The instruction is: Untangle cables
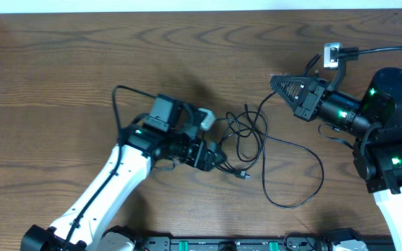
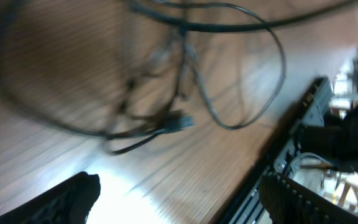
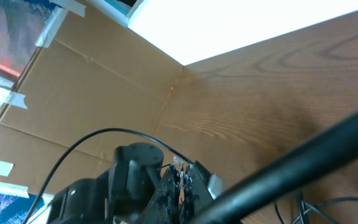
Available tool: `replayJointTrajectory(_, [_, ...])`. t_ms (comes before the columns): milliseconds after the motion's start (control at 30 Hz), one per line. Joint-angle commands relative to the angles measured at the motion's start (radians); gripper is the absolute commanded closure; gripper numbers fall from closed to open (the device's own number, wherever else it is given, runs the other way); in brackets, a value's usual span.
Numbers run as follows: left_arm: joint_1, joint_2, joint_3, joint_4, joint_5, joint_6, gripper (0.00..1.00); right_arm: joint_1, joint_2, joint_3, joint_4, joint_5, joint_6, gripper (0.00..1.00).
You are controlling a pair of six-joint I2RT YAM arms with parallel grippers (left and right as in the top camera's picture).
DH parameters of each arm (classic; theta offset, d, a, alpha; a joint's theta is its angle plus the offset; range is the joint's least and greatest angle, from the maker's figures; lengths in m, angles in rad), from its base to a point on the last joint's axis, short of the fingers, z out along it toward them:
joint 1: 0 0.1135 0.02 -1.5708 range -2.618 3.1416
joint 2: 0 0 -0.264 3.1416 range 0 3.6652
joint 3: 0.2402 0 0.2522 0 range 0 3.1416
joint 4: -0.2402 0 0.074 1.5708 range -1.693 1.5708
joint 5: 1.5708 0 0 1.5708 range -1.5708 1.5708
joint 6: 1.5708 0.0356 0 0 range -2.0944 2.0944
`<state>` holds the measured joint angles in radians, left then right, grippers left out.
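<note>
A loose tangle of thin black cables (image 1: 248,132) lies mid-way across the wooden table (image 1: 61,56), 1 loop trailing toward 4 o'clock, with the left gripper (image 1: 218,162) spread wide and empty at its 8 o'clock and the right gripper (image 1: 276,81) pinched closed, gripping a black cable, at its 1 o'clock.

Place: a robot lab bench, by the look of it
Table: wood-grain top (image 1: 82,63) under the left gripper (image 1: 218,157) and right gripper (image 1: 278,82)
Backdrop: taped cardboard panels (image 3: 92,74) ahead of the right gripper
Fixtures: black equipment rail (image 1: 222,244) off the left gripper's right side
Arms: green lights (image 1: 372,92) on the joints
</note>
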<state>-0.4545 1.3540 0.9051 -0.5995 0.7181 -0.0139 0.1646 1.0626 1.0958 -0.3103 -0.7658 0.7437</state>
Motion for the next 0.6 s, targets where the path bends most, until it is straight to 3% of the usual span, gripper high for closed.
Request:
replayJointTrajectory(0, [-0.058, 0.016, -0.005, 0.042, -0.005, 0.008, 0.1, -0.009, 0.0, 0.005, 0.003, 0.004, 0.007, 0.99])
replayJointTrajectory(167, [-0.115, 0.045, -0.005, 0.123, -0.261, -0.2, 0.03, -0.009, 0.0, 0.005, 0.004, 0.004, 0.008, 0.99])
replayJointTrajectory(333, [-0.141, 0.119, -0.005, 0.227, -0.29, -0.285, 0.03, -0.009, 0.0, 0.005, 0.003, 0.003, 0.009, 0.99])
replayJointTrajectory(533, [-0.145, 0.262, -0.005, 0.374, -0.294, -0.469, 0.04, -0.009, 0.0, 0.005, 0.004, 0.003, 0.012, 0.99])
replayJointTrajectory(567, [-0.145, 0.283, -0.005, 0.396, -0.294, -0.491, 0.09, -0.009, 0.0, 0.005, 0.004, 0.003, 0.012, 0.99])
